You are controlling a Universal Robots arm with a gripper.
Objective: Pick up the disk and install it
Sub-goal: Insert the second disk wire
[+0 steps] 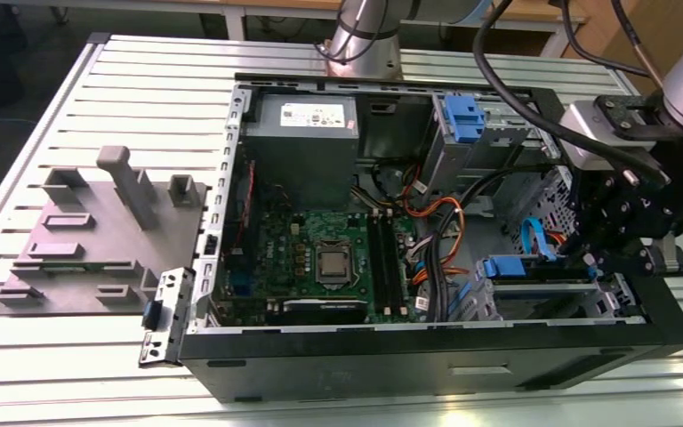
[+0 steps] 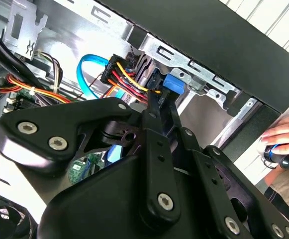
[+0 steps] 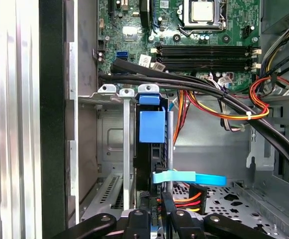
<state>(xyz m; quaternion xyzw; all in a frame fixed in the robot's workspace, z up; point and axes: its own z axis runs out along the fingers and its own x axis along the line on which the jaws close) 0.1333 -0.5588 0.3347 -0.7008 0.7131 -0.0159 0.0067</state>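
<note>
Gripping, as far as we can judge, the rear edge of the disk (image 3: 151, 149), our gripper (image 3: 160, 211) sits low in the first wrist view with its black fingers (image 3: 168, 208) drawn close together around the drive's connector end; the contact itself is partly hidden by linkage, so we say this with some caution. We see the disk standing on edge inside the metal drive cage (image 3: 115, 149), its blue plastic carrier tab (image 3: 152, 126) facing the motherboard (image 3: 204, 35). A light blue flat cable (image 3: 189, 177) crosses just in front of the fingers, and red, yellow and black power wires (image 3: 189, 198) plug in beside them.

In the second wrist view we look past the black gripper (image 2: 153, 107) linkage toward the blue carrier (image 2: 173, 84) tucked under the cage's bent metal rail (image 2: 194, 67), with the curved blue cable (image 2: 87, 74) and the wire bundle (image 2: 127, 79) just beside it. A person's hand (image 2: 283, 137) rests outside the black case wall (image 2: 209, 35).

In the exterior view the arm (image 1: 626, 205) reaches down into the open computer case (image 1: 437, 356) at its lower corner on the exterior view's right, where a blue carrier (image 1: 518, 267) shows in the cage. A grey power-supply box (image 1: 303, 133) sits at the far end, and a grey fixture plate (image 1: 92, 231) lies on the slatted table (image 1: 33, 356) right beside the case on the exterior view's left.
</note>
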